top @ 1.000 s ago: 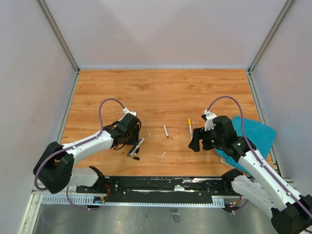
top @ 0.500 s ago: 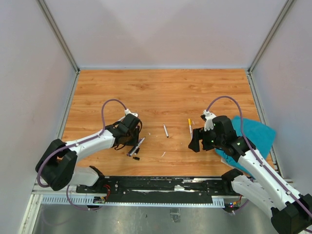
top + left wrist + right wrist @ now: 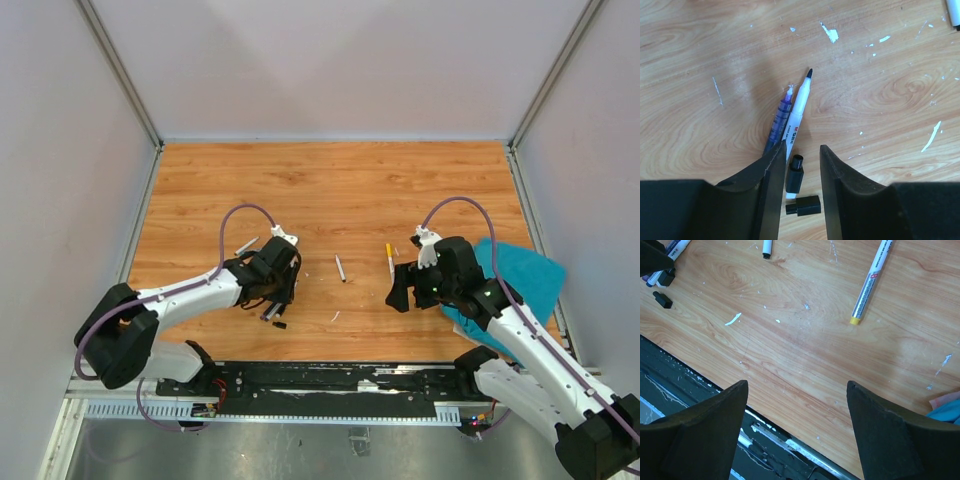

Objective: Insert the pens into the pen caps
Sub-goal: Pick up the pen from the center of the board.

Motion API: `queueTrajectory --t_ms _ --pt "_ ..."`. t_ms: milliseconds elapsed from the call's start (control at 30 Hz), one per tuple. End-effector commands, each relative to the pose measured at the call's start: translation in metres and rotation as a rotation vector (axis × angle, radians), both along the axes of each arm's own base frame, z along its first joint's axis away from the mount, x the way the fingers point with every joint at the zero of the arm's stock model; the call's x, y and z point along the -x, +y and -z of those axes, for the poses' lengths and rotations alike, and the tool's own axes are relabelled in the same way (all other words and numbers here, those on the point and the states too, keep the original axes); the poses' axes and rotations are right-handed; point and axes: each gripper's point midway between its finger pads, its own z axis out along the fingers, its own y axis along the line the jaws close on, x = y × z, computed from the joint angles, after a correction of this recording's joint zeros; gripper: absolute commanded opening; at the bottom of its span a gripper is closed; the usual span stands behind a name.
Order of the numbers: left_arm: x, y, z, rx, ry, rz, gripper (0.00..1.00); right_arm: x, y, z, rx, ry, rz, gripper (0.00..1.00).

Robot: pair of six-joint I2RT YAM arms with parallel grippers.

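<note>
The white pen point(image 3: 798, 116) has dark print down its barrel that starts with a bold M; the rest is too small to read; the yellow-ended pen point(image 3: 871, 281) bears a line of dark print with a small red mark along its white barrel, also unreadable.

The left pincer point(image 3: 802, 146) sits low over the desk point(image 3: 330, 190), its jaws partly spread with a clear gap; a black cap point(image 3: 794, 173) lies in that gap, close to the left finger point(image 3: 771, 190) and apart from the right one, so nothing is pinched; a second black cap point(image 3: 803, 205) lies crosswise just behind it, deeper between the fingers. The white pen is uncapped, its black tip pointing away from the pincer; it lies side by side with a purple pen point(image 3: 781, 114), the two barrels touching; their rear ends are hidden beneath the left finger, and whether they touch it I cannot tell.

The right pincer point(image 3: 796, 383) is spread wide and holds nothing; it hangs over bare wood near the desk's near edge, with the yellow-ended pen lying just beyond it. From above, a grey pen point(image 3: 340, 268) lies between the two pincers, apart from both; another grey pen point(image 3: 246, 245) lies beside the left arm; a teal cloth point(image 3: 525, 270) lies under the right arm at the desk's right side; a white scrap point(image 3: 732, 319) lies on the wood near the front edge.
</note>
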Motion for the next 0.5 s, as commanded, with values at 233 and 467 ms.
queueTrajectory --t_ms 233,467 --pt "-0.01 -0.01 -0.003 -0.002 -0.023 0.026 0.36 -0.005 0.001 -0.007 -0.009 -0.022 -0.01 0.8" --pt "-0.008 -0.01 0.004 -0.003 -0.01 0.025 0.33 -0.005 0.001 -0.007 -0.01 -0.024 -0.011 0.8"
